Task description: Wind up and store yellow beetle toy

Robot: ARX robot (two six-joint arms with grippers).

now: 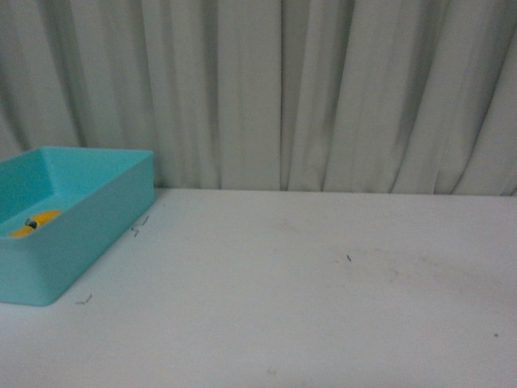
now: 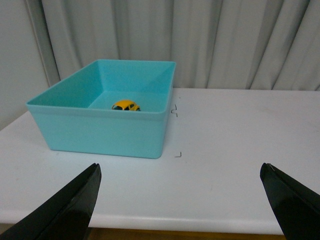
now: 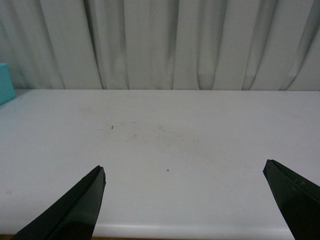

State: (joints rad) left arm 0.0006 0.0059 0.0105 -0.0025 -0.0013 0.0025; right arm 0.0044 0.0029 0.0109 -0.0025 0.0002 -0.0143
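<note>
The yellow beetle toy (image 2: 125, 105) lies on the floor of the turquoise bin (image 2: 100, 132), well forward of its far side; in the front view the toy (image 1: 34, 222) shows as a yellow patch inside the bin (image 1: 73, 250) at the far left. My left gripper (image 2: 180, 172) is open, hanging over the table's near edge, well back from the bin, with nothing between its black fingers (image 2: 75, 205). My right gripper (image 3: 184, 172) is open too, over bare table, holding nothing. Neither arm appears in the front view.
The white table (image 1: 307, 283) stretches to the right of the bin, with small dark marks (image 1: 348, 258) on it. A pale curtain (image 1: 283, 89) hangs behind the table. The table's near edge (image 2: 175, 222) runs just under the left gripper.
</note>
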